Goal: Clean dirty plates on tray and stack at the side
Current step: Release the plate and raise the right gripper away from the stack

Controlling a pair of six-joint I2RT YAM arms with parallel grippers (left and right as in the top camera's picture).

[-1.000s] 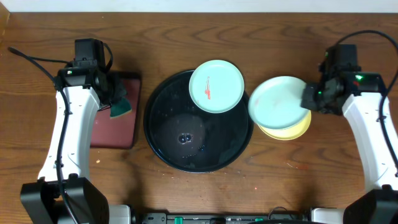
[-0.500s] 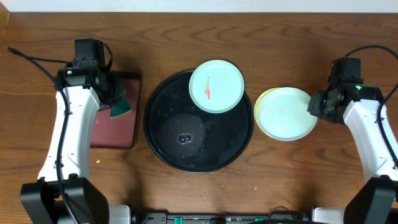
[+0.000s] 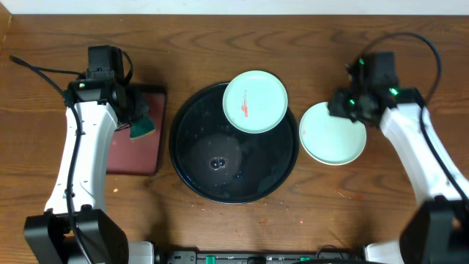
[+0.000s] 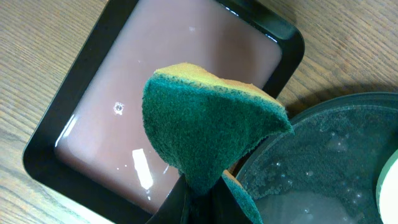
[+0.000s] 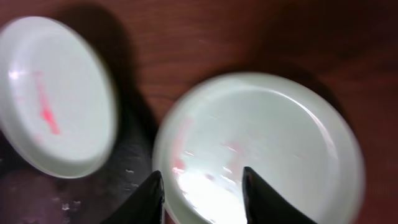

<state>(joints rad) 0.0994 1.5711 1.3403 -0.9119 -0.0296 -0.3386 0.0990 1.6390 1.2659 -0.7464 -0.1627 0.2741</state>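
The black tray sits mid-table. A pale aqua plate with a red smear rests on its far right rim and also shows in the right wrist view. A second aqua plate lies on the table right of the tray, almost wholly covering the yellow plate under it. My right gripper is open and empty above that plate's edge, jaws apart. My left gripper is shut on a green-and-yellow sponge and holds it over the maroon tray.
The maroon rectangular tray with brownish liquid lies left of the black tray. The black tray's wet floor shows in the left wrist view. Cables run behind both arms.
My right gripper let the aqua plate down onto the yellow plate, opened, and moved up and left over the stack toward the black tray. The left arm has not moved.
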